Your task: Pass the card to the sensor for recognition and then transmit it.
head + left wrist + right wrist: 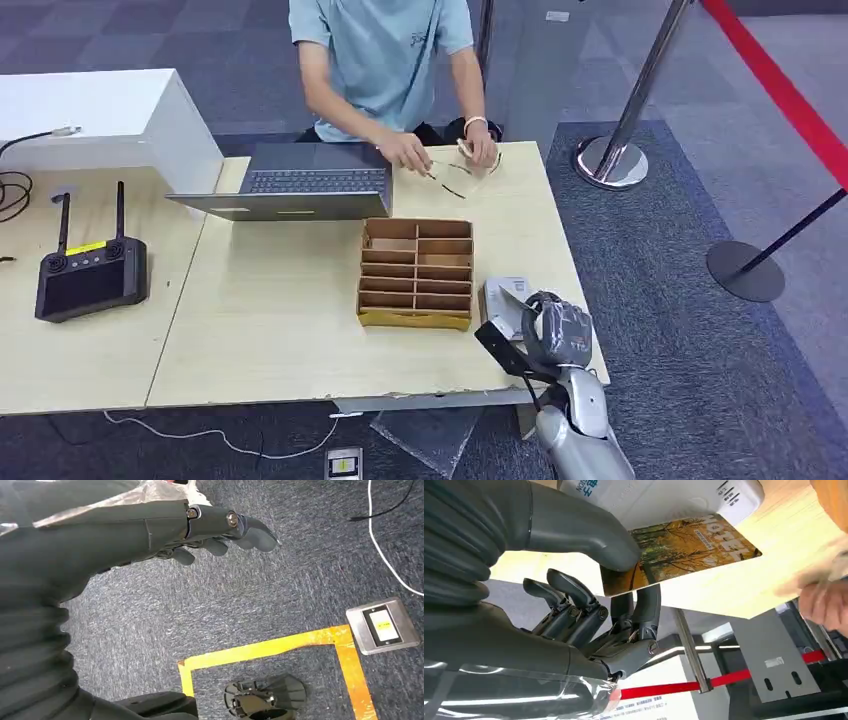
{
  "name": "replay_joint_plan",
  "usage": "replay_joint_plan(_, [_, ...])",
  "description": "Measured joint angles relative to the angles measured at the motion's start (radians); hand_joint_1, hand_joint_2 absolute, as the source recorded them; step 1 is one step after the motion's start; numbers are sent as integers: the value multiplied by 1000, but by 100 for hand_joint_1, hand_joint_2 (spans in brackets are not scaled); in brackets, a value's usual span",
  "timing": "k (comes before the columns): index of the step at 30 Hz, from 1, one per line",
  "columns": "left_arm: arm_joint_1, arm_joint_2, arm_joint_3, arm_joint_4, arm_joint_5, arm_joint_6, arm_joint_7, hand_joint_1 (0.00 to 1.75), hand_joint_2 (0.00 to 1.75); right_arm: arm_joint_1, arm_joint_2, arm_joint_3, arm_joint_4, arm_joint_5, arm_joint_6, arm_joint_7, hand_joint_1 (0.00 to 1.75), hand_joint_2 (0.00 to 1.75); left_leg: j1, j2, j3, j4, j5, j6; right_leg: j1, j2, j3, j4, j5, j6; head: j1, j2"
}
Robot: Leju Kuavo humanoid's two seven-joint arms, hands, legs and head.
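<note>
On the counter (280, 330) we see the right robot hand (589, 605) pinching the card (684, 550) over the sensor (659, 497); left robot hand (220, 530) hangs loosely curled, empty.

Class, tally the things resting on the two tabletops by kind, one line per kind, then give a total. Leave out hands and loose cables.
Laptop: 1
Remote controller: 1
Cardboard divider box: 1
White card sensor: 1
White box: 1
Total: 5
The hotel card is pinched in the right robot hand, not resting.

table (280, 330) | on it: laptop (300, 180), divided box (415, 272), sensor (503, 305), controller (90, 275)
</note>
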Motion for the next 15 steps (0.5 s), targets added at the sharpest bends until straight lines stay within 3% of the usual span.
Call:
replay_joint_plan(9, [0, 0, -1, 0, -6, -2, -8, 0, 175, -19, -6, -14, -31, -40, -2, -29, 175, 175, 0, 0, 0, 0, 0, 0, 0, 0, 0, 0, 0, 0, 0, 0])
replay_joint_plan(15, [-3, 1, -2, 0, -14, -5, -12, 0, 175, -87, -24, -8, -65, -69, -2, 3, 175, 175, 0, 0, 0, 0, 0, 0, 0, 0, 0, 0, 0, 0, 0, 0])
